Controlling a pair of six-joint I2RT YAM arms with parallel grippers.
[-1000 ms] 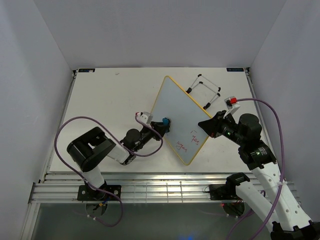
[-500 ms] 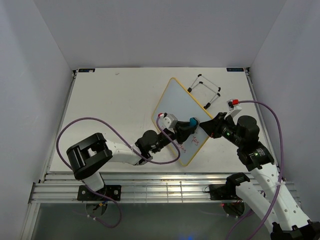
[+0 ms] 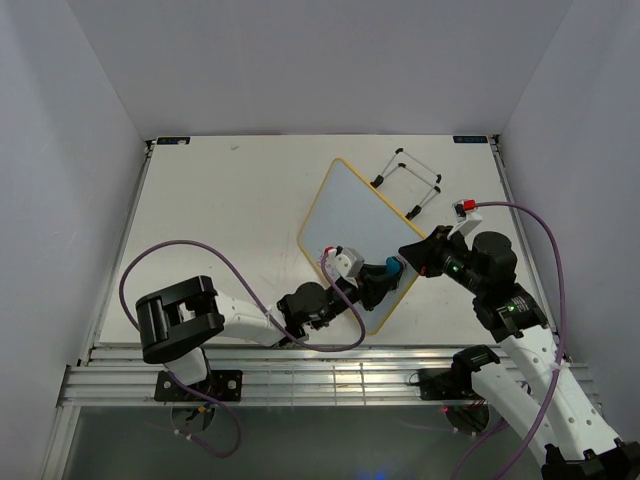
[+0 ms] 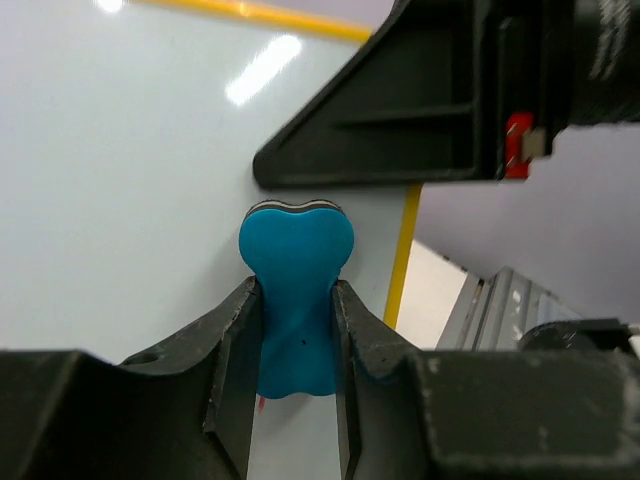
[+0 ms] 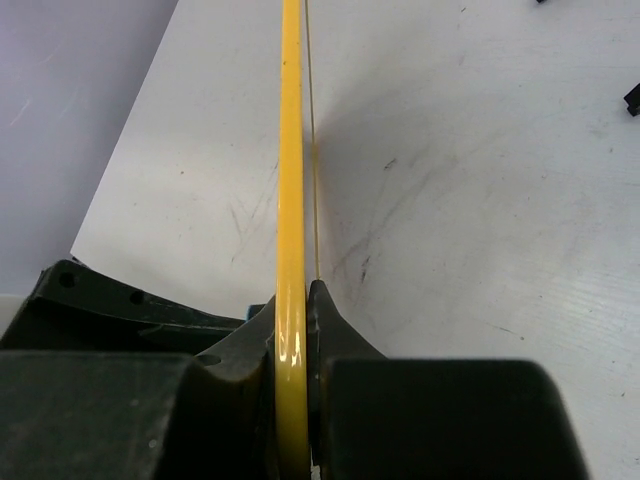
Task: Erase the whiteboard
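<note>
Pinching whiteboard (image 3: 340, 215) edge: right gripper (image 3: 407, 249); eraser (image 4: 296, 262) in left gripper (image 4: 296, 300) alongside.

top view looks down; wrist views closely share whiteboard (image 3: 350, 212).

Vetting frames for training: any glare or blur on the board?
Left wrist: two glare spots on the whiteboard, upper left; eraser sharp. Right wrist: small highlight on the yellow frame near the jaws. Top external: even light, no hot spots.
</note>
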